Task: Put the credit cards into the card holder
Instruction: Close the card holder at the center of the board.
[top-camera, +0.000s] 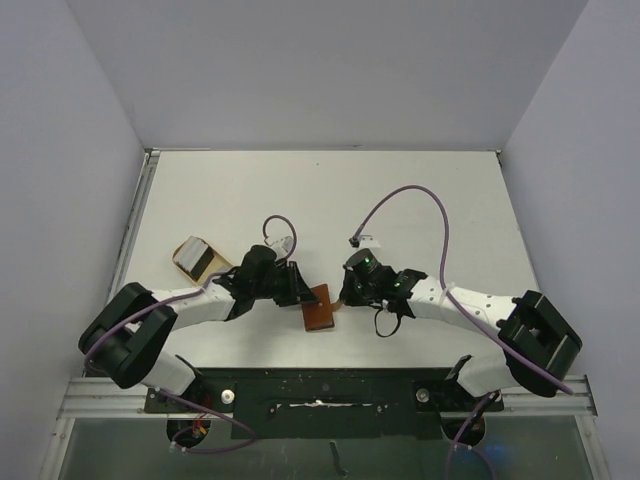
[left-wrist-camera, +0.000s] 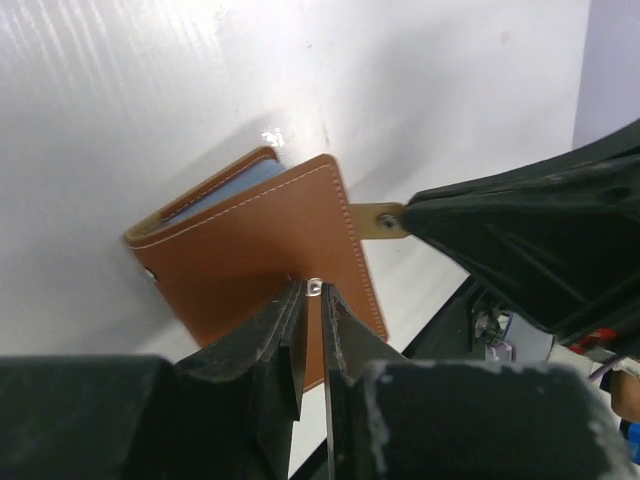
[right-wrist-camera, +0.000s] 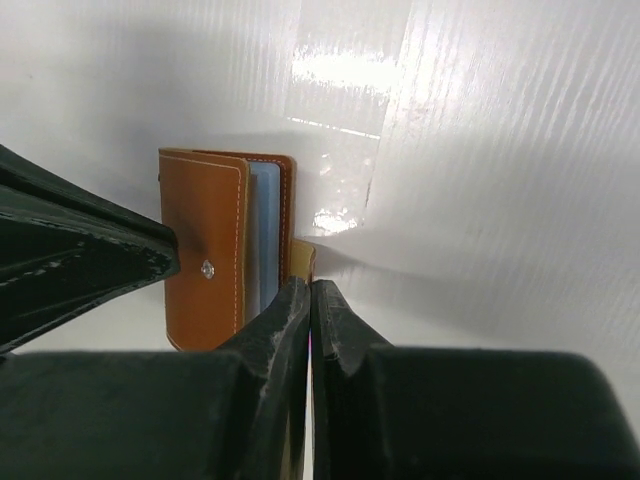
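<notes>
The card holder sits folded on the counter between the two arms, a blue edge showing between its leaves. The right fingers are closed on its snap tab, and the left fingers are drawn nearly together at its near edge, though we cannot tell whether they have the cover pinched. We judge the risk to be the pull apart: if the left fingers only graze the leather, the cover slips free and the holder swings about the tab, and if they caught both leaves it stays shut.
</notes>
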